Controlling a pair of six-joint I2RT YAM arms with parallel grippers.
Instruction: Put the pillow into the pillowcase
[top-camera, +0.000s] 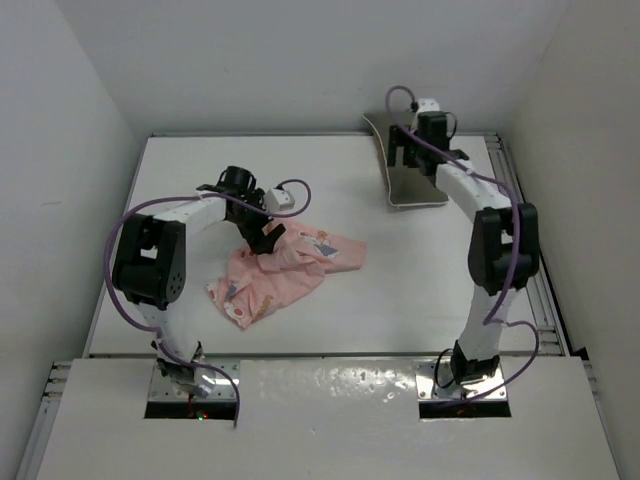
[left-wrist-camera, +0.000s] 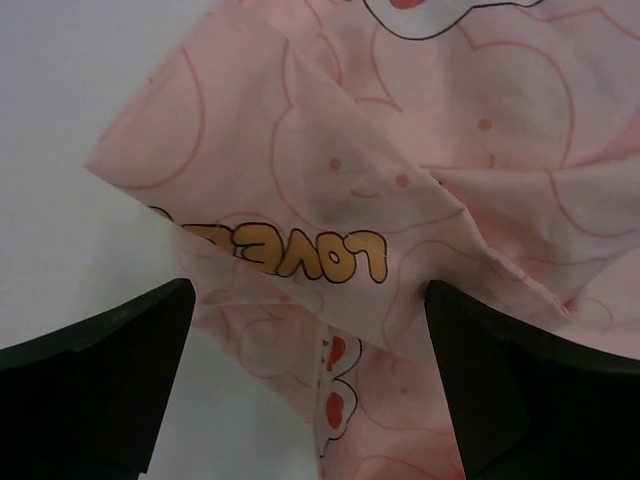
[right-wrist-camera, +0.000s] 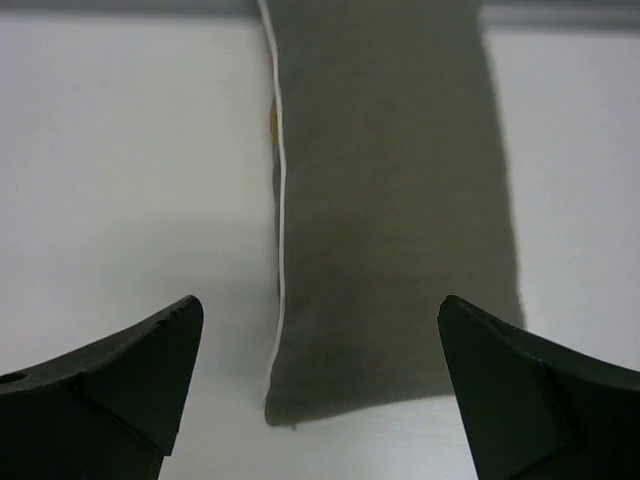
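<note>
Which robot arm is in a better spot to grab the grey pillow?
The right one. Its open right gripper is just above the pillow, while the left gripper, also open, is over the pink pillowcase instead.

1. The top camera looks down from behind on the whole desk (top-camera: 400, 290).
2. Left wrist camera: close above the pillowcase (left-wrist-camera: 420, 130).
3. Right wrist camera: close to the pillow (right-wrist-camera: 390, 200); the top view shares both.

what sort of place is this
Probably a robot lab test cell, not a home: a white table boxed in by plain white walls, a left arm and right arm bolted at its near edge, with a pillow and a pink pillowcase on it.
</note>
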